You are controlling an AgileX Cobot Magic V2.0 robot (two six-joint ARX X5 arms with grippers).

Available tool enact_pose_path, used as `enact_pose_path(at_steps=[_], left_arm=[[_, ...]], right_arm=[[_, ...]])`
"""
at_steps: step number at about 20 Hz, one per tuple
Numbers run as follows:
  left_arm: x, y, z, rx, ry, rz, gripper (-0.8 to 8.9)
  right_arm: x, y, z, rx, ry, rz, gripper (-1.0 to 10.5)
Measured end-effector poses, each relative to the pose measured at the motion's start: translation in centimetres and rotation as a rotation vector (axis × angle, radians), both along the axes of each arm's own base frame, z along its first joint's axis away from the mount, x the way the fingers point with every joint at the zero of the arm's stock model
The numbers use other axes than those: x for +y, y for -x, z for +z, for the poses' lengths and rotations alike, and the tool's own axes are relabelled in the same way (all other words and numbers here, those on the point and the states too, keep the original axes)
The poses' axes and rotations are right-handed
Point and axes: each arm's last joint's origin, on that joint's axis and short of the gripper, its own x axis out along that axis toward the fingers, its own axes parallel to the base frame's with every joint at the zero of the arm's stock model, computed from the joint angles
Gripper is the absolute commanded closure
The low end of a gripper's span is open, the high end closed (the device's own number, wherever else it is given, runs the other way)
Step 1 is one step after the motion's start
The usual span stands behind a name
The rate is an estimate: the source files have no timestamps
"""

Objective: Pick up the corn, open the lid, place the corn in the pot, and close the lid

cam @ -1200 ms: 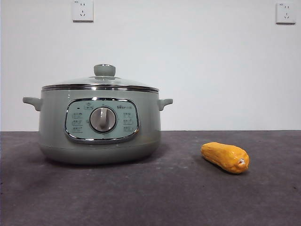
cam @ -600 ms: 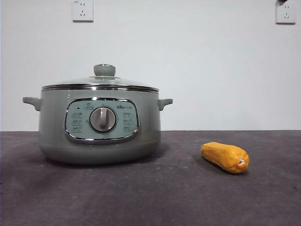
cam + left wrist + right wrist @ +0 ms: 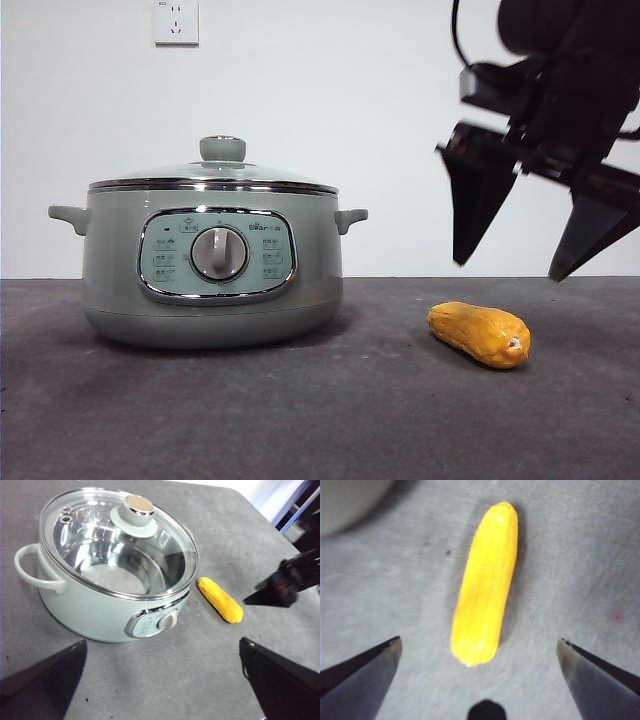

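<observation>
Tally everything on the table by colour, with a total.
Sage-green: 1, the pot with the lid sitting on it.
Orange-yellow: 1, the corn, under the open right gripper.
Total: 2.

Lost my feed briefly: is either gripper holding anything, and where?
Nothing held. The right gripper hangs open above the corn; the left gripper is open too.

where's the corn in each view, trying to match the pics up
Front view: the corn lies on the table right of the pot, below the open right gripper.
Left wrist view: the corn lies beside the pot's dial side.
Right wrist view: the corn fills the middle, between that gripper's spread jaws.
Shared landmark: the pot, only a blurred corner in the right wrist view.
</observation>
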Motion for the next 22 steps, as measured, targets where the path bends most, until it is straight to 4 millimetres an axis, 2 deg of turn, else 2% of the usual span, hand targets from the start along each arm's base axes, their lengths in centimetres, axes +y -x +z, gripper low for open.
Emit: enact_pose_path(at_steps=[6, 9, 13, 15, 22], left_arm=[[0.0, -0.7, 0.2, -0.03, 0.002, 0.0, 1.24], [-0.1, -1.1, 0.1, -0.012, 0.001, 0.0, 1.24], [-0.1, -1.6, -0.2, 0.01, 0.0, -0.001, 1.24], [-0.1, -1.9, -0.3, 0.022, -0.001, -0.001, 1.24], [-0.1, -2.1, 0.0, -0.009, 0.001, -0.002, 1.24]], right_arm=[[1.5, -1.2, -2.8, 0.031, 0.057, 0.0, 3.6], [1.8, -1.7, -3.7, 0.038, 0.055, -0.011, 5.2], [1.9, -1.9, -4.0, 0.024, 0.061, -0.023, 5.2], [1.9, -2.0, -3.9, 0.017, 0.057, -0.033, 6.3], [1.9, -2.0, -3.9, 0.023, 0.048, -0.036, 6.4]])
